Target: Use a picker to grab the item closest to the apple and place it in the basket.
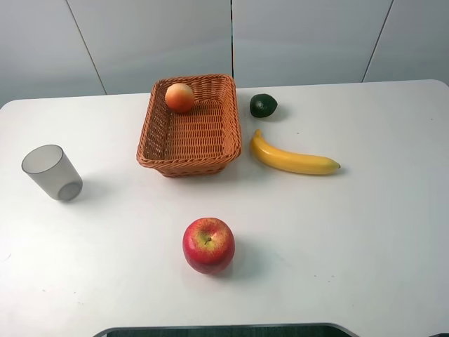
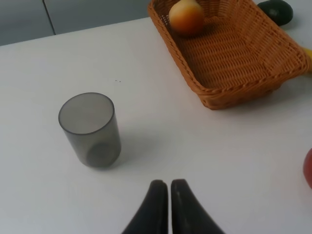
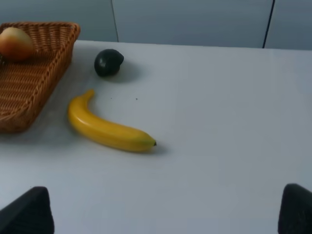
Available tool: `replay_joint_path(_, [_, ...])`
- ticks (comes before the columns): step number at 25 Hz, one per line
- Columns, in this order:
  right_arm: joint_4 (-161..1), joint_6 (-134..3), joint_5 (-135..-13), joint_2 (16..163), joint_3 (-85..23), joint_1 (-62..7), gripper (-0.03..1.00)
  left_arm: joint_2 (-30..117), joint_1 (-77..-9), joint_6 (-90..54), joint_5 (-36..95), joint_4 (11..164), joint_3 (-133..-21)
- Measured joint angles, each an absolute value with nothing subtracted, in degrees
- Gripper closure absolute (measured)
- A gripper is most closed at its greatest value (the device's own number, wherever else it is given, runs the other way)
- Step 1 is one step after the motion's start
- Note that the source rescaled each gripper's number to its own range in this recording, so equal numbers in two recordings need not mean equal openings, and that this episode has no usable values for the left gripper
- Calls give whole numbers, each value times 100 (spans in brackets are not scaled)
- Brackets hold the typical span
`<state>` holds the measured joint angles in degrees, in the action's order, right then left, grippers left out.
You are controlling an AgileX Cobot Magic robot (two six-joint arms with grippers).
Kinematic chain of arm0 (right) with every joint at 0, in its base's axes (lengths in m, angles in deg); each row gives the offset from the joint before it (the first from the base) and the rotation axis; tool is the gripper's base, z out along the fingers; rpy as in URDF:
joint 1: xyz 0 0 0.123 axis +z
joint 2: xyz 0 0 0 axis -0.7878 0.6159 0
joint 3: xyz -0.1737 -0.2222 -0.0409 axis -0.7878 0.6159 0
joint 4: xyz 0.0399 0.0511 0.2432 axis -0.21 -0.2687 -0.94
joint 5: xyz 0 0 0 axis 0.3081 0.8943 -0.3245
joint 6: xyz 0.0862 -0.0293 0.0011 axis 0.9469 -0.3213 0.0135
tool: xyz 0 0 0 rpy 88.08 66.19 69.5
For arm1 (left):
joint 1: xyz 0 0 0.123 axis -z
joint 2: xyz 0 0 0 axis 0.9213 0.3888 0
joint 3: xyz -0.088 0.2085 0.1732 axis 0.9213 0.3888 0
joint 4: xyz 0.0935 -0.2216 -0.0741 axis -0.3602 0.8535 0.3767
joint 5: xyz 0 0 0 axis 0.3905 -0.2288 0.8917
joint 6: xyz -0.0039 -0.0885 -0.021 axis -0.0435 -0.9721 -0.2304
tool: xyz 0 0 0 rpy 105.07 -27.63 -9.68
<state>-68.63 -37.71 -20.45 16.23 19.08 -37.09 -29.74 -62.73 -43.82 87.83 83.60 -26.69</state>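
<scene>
A red apple (image 1: 208, 245) sits near the table's front middle; its edge (image 2: 308, 168) shows in the left wrist view. A yellow banana (image 1: 292, 159) (image 3: 106, 127) lies right of the woven basket (image 1: 228, 123) (image 2: 234, 73) (image 3: 29, 92). A peach (image 1: 180, 97) (image 2: 186, 17) (image 3: 16, 43) rests in the basket's far corner. A dark avocado (image 1: 263, 105) (image 3: 108, 62) (image 2: 276, 10) lies behind the banana. My left gripper (image 2: 169, 187) is shut with nothing in it, near a grey cup (image 1: 52, 173) (image 2: 91, 129). My right gripper (image 3: 165, 207) stands wide open over bare table, well short of the banana.
The white table (image 1: 351, 232) ends at a grey wall at the back. A dark edge (image 1: 224, 330) runs along the table's front. Neither gripper shows in the high view.
</scene>
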Motion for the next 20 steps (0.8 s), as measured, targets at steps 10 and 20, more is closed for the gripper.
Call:
replay_joint_path(10, [-6991,-3908,-1996,1600,1964,-3709,-3,-2974,-6273,-4382,8783,8360,-2669])
replay_joint_path(20, [-7105,-3919,-1996,1600,1964,-4435,-3,-2974,-6273,-4382,8783,8360,-2669])
